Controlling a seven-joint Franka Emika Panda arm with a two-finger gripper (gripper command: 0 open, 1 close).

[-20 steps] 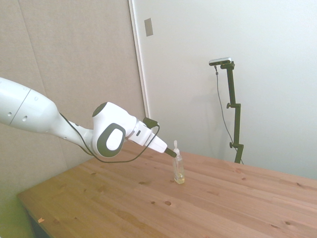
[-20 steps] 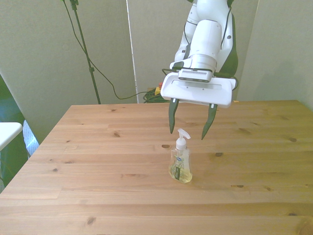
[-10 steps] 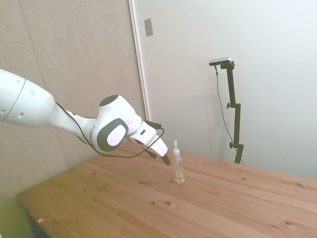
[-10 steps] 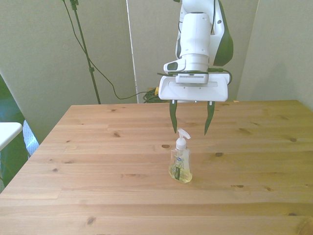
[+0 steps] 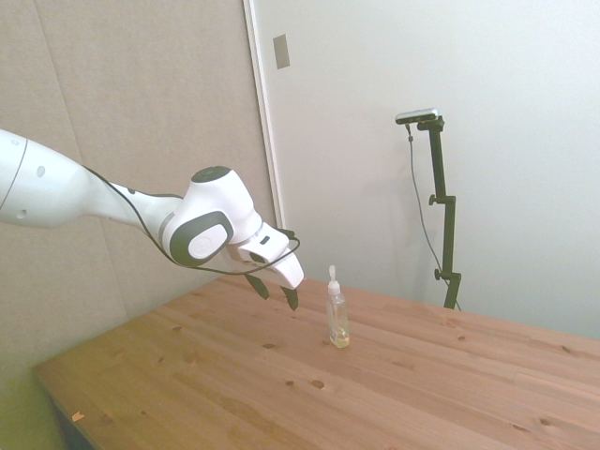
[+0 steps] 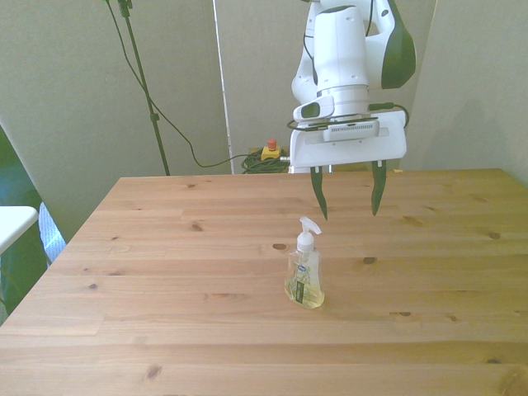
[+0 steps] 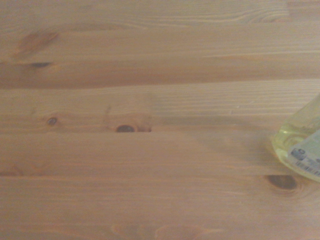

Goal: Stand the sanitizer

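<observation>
White arm (image 5: 56, 192), grey joint caps, black cable, dark fingers (image 6: 319, 198).

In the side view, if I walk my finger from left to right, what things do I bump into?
The white arm → the gripper, fingers open → the sanitizer standing upright on the table.

No text can be read anywhere. The sanitizer (image 6: 304, 276) carries a white label (image 6: 303, 267) with dark print, too small to make out in the front view. In the wrist view a corner of that label (image 7: 306, 159) shows blurred lines of fine print, none of it legible.
</observation>
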